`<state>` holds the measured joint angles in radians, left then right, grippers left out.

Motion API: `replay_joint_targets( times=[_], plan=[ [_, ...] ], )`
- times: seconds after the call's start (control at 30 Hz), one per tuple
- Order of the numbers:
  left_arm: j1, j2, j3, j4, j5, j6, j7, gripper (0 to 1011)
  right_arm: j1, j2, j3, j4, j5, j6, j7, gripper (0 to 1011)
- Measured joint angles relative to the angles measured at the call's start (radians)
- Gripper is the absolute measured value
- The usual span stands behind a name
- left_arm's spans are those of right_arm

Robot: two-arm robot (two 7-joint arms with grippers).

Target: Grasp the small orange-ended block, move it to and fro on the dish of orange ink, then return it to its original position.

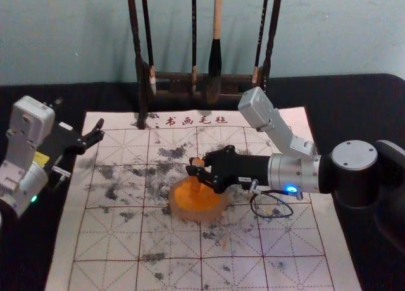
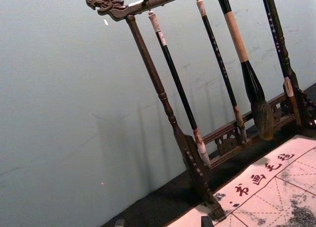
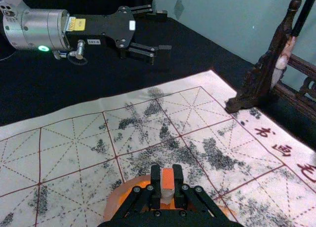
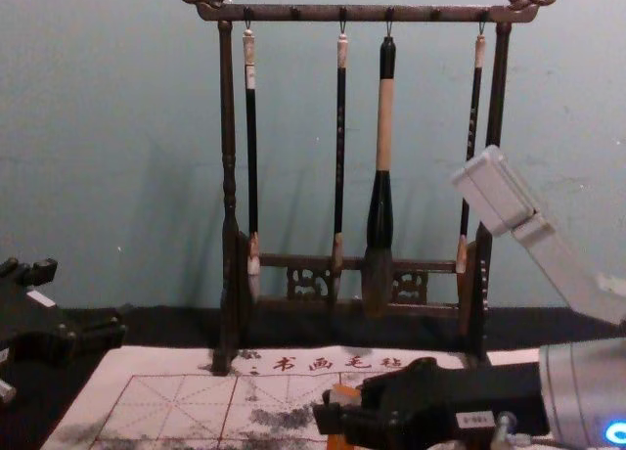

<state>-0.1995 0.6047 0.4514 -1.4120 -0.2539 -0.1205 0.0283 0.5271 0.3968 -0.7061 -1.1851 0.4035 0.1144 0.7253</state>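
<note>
In the head view my right gripper [image 1: 200,167] is shut on the small orange-ended block [image 1: 197,161], which stands upright over the dish of orange ink [image 1: 181,210]; its lower end reaches the orange area. The right wrist view has the right gripper [image 3: 168,183] pinching the block [image 3: 168,178], with the ink dish [image 3: 114,199] behind and partly hidden. From the chest, the block [image 4: 344,395] shows between the fingertips. My left gripper [image 1: 96,133] is idle beyond the mat's left edge, open; its spread fingertips [image 2: 206,221] also show in the left wrist view.
A white calligraphy mat [image 1: 107,240] with red grid lines and dark ink smudges lies on the black table [image 1: 354,107]. At the back stands a dark wooden rack [image 4: 229,176] with several hanging brushes, including a thick one [image 4: 380,215].
</note>
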Motion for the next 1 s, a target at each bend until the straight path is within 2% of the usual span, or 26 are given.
replay_joint_targets(
  times=[0.67,0.93,1.0],
  plan=[
    [0.000,0.000,0.000,0.000,0.000,0.000,0.000,1001,-0.021,0.019,0.017,-0.037,-0.006,0.009,-0.015,112],
    [0.000,0.000,0.000,0.000,0.000,0.000,0.000,1001,-0.052,0.045,0.048,-0.123,-0.001,0.008,-0.056,112],
    [0.000,0.000,0.000,0.000,0.000,0.000,0.000,1001,-0.070,0.055,0.065,-0.161,0.005,0.012,-0.081,112]
  ],
)
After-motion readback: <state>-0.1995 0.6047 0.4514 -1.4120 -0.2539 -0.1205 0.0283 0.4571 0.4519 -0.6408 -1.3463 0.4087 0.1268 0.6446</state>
